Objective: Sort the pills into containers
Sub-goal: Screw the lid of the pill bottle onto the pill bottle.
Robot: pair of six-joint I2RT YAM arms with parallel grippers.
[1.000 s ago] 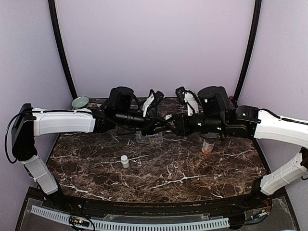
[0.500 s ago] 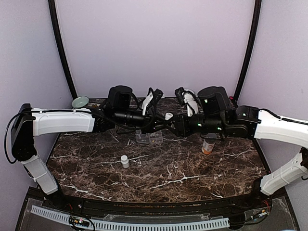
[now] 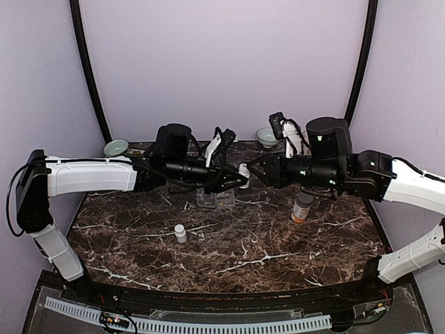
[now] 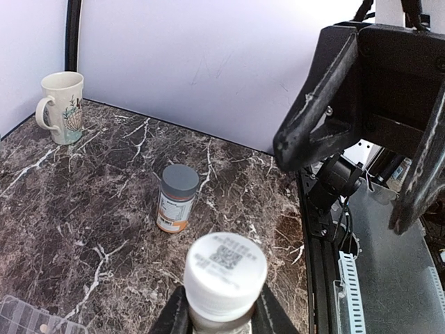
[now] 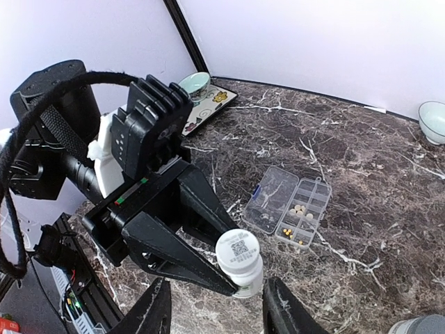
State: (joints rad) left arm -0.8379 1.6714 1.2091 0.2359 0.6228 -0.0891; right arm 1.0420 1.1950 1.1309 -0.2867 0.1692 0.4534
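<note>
The containers are the compartments of a clear pill box (image 5: pixel 292 205) lying open on the marble, its lid folded out to the left. Cream-white pills (image 5: pixel 301 209) sit in one compartment and tiny yellow ones (image 5: pixel 287 232) in another. My left gripper (image 3: pixel 235 179) is shut on a small white bottle (image 5: pixel 240 264) with its cap on, held above the table just right of the box (image 3: pixel 215 201). My right gripper (image 5: pixel 217 314) faces the cap, open, a short way off and touching nothing. The same bottle (image 4: pixel 224 278) fills the bottom of the left wrist view.
A second small white bottle (image 3: pixel 180 232) stands in front of the box. An orange bottle with a grey cap (image 3: pixel 302 207) stands under the right arm. Pale green bowls (image 3: pixel 116 147) (image 3: pixel 267 136) sit at the back, and a mug (image 4: pixel 61 108) in a far corner.
My right arm has drawn back to the right, away from the held bottle, uncovering the back bowl. The left arm and its bottle have stayed put.
</note>
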